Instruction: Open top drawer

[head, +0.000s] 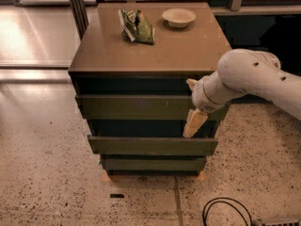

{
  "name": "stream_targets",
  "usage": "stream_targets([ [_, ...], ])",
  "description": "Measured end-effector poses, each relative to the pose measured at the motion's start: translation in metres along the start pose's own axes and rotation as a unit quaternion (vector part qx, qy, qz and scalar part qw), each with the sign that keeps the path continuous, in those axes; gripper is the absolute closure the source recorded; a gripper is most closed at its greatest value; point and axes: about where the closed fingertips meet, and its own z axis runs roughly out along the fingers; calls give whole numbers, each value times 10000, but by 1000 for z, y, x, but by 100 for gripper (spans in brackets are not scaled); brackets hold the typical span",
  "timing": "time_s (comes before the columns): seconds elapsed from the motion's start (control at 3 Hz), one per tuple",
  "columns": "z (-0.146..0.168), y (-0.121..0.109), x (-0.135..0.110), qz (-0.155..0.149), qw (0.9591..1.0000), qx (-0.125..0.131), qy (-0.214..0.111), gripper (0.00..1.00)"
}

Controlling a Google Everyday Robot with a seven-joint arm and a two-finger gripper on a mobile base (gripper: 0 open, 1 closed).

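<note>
The top drawer point(134, 107) is the widest olive-green front, just under the brown cabinet top point(155, 51), with small pale scratches right of centre. A dark gap shows above it. My gripper point(194, 122), cream-coloured on a white arm point(249, 76), hangs pointing down in front of the right end of that drawer front, its tip over the dark gap below it. I cannot tell whether it touches the front. None of the drawer's inside shows.
Two narrower olive drawer fronts point(153, 145) sit below. A green snack bag point(137, 26) and a pale bowl point(178, 17) lie on the cabinet top. A black cable point(225, 211) loops on the speckled floor at the front right.
</note>
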Motion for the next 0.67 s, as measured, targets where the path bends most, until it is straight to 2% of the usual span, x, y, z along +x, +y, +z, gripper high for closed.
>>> stream_targets([
  [0.33,49,16,15,122,9996,-247,12,0],
  [0.67,56,12,14,120,9996,-239,-40,0],
])
